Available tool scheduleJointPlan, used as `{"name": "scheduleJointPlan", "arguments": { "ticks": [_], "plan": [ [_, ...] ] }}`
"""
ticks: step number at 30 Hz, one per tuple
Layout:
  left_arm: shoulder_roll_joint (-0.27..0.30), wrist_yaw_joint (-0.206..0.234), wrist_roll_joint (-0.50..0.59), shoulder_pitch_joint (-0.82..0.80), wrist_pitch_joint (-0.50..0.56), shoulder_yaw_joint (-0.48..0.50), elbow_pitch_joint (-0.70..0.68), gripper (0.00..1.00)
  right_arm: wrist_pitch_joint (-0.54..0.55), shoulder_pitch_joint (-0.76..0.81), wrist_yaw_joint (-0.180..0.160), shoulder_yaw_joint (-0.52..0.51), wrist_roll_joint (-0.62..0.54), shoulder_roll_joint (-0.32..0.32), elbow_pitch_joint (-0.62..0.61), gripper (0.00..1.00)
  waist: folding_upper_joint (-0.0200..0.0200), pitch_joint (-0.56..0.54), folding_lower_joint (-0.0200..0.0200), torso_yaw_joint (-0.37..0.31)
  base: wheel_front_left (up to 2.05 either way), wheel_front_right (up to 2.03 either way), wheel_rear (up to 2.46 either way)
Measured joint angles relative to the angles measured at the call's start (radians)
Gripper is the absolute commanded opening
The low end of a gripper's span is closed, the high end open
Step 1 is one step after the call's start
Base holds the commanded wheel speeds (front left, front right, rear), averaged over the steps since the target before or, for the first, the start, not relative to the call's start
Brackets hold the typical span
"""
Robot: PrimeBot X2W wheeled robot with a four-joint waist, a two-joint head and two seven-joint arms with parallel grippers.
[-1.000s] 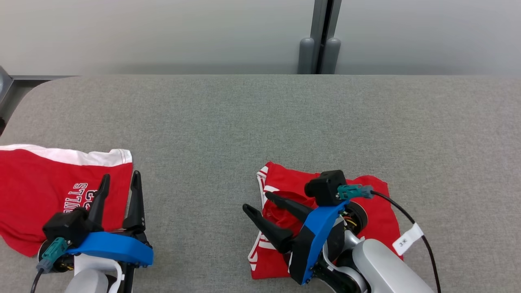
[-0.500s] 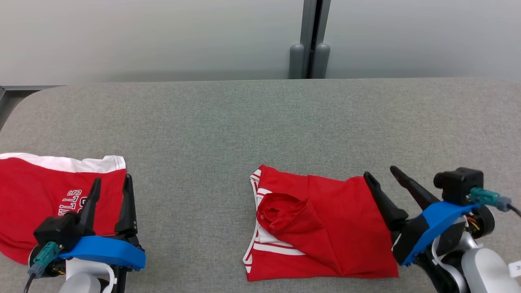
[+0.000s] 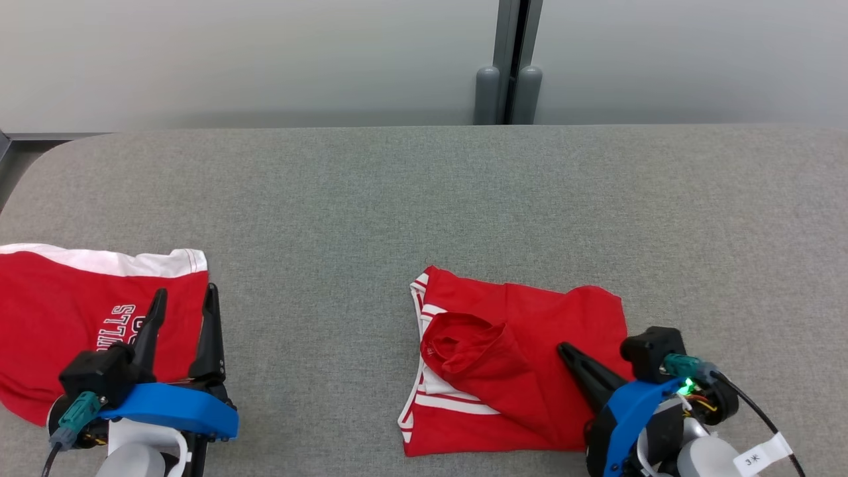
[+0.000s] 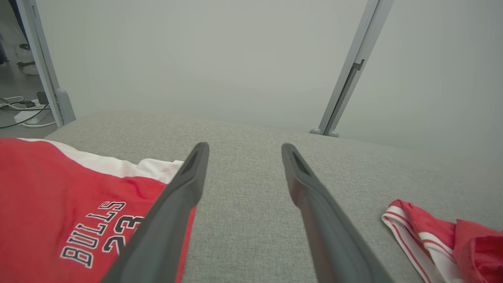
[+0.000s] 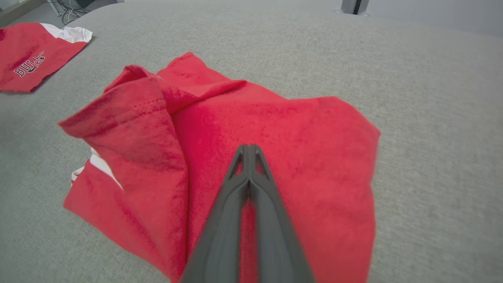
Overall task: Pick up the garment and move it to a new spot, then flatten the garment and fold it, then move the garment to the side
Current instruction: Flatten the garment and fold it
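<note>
Here, the garment: a red garment with white striped trim (image 3: 523, 331) (image 5: 275, 118) (image 4: 432, 236), loosely folded, lying a little right of the middle of the table and close to its near edge.
Garment shape: its right part lies flat; on its left part a bunched fold of red cloth stands up, and the striped edge shows beneath it along the left side.
Right gripper: the right gripper (image 3: 564, 349) (image 5: 248, 147) has its two dark fingers pressed together, tips over the flat right part of the garment, pointing toward its middle. No cloth shows between them, and I cannot tell whether the tips touch the fabric.
Left gripper: the left gripper (image 3: 185, 291) (image 4: 244, 146) has its fingers spread wide with nothing between them, well apart from the garment, at the table's near left.
Second garment: a second red garment (image 3: 59, 318) (image 4: 59, 196) (image 5: 27, 59) with a white band and the print BULLS 23 lies flat at the left end; the left gripper's left finger is over its right edge, the other finger over bare table.
Table: a grey felt-covered table (image 3: 397, 199) (image 4: 243, 220) (image 5: 432, 78) with a rounded far-left corner.
Behind: pale grey wall panels (image 3: 265, 59) joined at a grey post (image 3: 508, 66).
</note>
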Motion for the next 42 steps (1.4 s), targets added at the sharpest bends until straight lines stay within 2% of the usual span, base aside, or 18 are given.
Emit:
{"name": "scheduleJointPlan", "arguments": {
  "ticks": [6,9,15,18,23,30,35,42],
  "plan": [
    [0.001,0.006,0.007,-0.003,0.000,-0.008,0.000,1.00,-0.006,-0.033,0.000,0.106,0.038,0.010,0.046,0.00,0.0000,0.001,0.0000,0.006,0.00,0.00,0.00],
    [0.001,0.008,0.006,-0.003,0.002,-0.009,0.001,1.00,0.027,-0.036,0.000,0.183,0.088,0.014,0.041,0.00,0.0000,0.000,0.0000,0.009,0.00,0.00,0.00],
    [0.002,0.009,-0.002,-0.003,0.002,-0.010,-0.001,1.00,0.124,-0.030,0.000,0.389,0.253,-0.005,-0.054,0.00,0.0000,0.001,0.0000,0.008,0.00,0.00,0.00],
    [0.003,0.010,-0.003,-0.003,0.002,-0.011,-0.004,1.00,0.136,-0.028,0.000,0.450,0.336,-0.023,-0.118,0.00,0.0000,0.004,0.0000,0.006,0.00,0.00,0.00],
    [0.004,0.013,-0.004,-0.003,0.002,-0.012,-0.007,1.00,0.083,-0.056,0.000,0.413,0.349,-0.052,-0.154,0.00,0.0000,0.006,0.0000,0.003,0.00,0.00,0.00],
    [0.006,0.019,-0.008,-0.003,0.002,-0.019,-0.012,1.00,0.094,-0.066,0.000,0.281,0.259,-0.066,-0.061,0.00,0.0000,0.008,0.0000,0.007,0.00,0.00,0.00],
    [0.006,0.021,-0.008,-0.008,0.004,-0.029,-0.019,1.00,0.113,-0.113,0.000,0.267,0.208,-0.057,0.013,0.00,0.0000,0.017,0.0000,0.016,0.00,0.00,0.00],
    [0.005,0.020,-0.009,-0.019,0.004,-0.038,-0.026,1.00,0.138,-0.193,0.000,0.267,0.167,-0.007,0.107,0.00,0.0000,0.037,0.0000,0.037,0.00,0.00,0.00]
  ]
}}
